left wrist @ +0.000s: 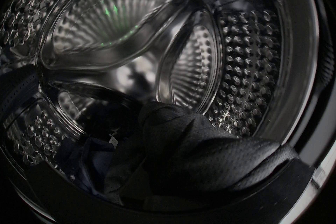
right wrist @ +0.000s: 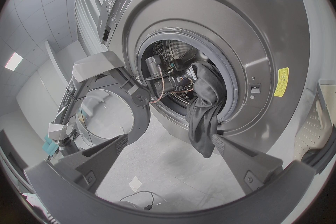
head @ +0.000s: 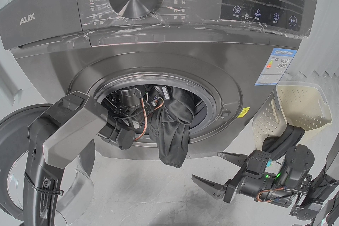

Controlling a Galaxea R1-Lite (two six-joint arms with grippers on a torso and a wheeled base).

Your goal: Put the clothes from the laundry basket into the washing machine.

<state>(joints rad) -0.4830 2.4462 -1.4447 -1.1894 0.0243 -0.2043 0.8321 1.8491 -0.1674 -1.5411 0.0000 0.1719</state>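
1 black garment (left wrist: 210,158) hangs over the rim of the washing machine (head: 212,60), half inside the drum (left wrist: 245,60) beside 1 blue cloth (left wrist: 92,165). Left arm (head: 70,124) sits in the drum mouth; left gripper (right wrist: 191,76) is nearly closed, most likely on the black garment. Right gripper (head: 206,166) hovers empty, 2 fingers wide, near 1 laundry basket (head: 314,103) holding 1 dark garment (head: 286,138).

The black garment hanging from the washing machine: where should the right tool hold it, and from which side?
Probably grip the black garment at its lower end, coming from the front with the right tool: that end droops free below the door rim.
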